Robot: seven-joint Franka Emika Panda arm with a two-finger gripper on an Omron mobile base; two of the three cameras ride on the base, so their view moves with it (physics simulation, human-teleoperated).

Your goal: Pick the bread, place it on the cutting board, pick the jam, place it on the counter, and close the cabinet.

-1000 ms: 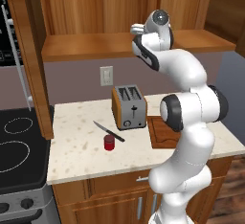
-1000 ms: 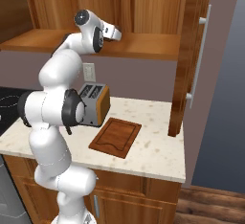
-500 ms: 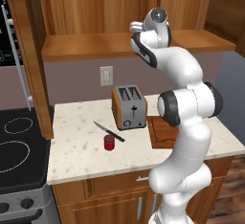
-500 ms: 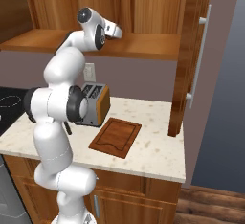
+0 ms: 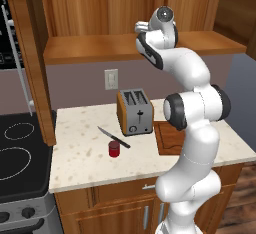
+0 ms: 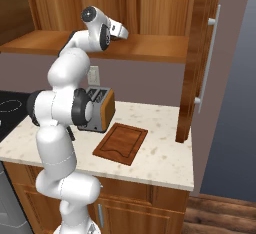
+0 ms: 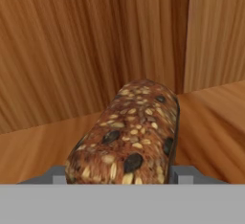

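Observation:
The bread (image 7: pixel 131 137), a brown seeded loaf chunk, lies on the wooden shelf (image 5: pixel 95 48) inside the cabinet (image 6: pixel 150 8). My gripper (image 7: pixel 120 176) has reached in over that shelf, and its two fingertips (image 7: pixel 184 175) press against the loaf's sides, shut on it. In the right base view the gripper (image 6: pixel 123 31) points into the open cabinet. The jam (image 5: pixel 114 148), a small red jar, stands on the counter (image 5: pixel 80 153) in front of the toaster. The cutting board (image 6: pixel 120 143) lies bare to the right of the toaster.
A toaster (image 5: pixel 135 112) stands mid-counter with a black-handled knife (image 5: pixel 114 138) beside the jam. The cabinet's doors hang open at the left (image 5: pixel 25 53) and at the right (image 6: pixel 200 58). A black stovetop (image 5: pixel 20 153) borders the counter on the left.
The jaws have closed in from wide open onto the bread. The arm has stayed reaching into the cabinet, with only a slight shift of the hand.

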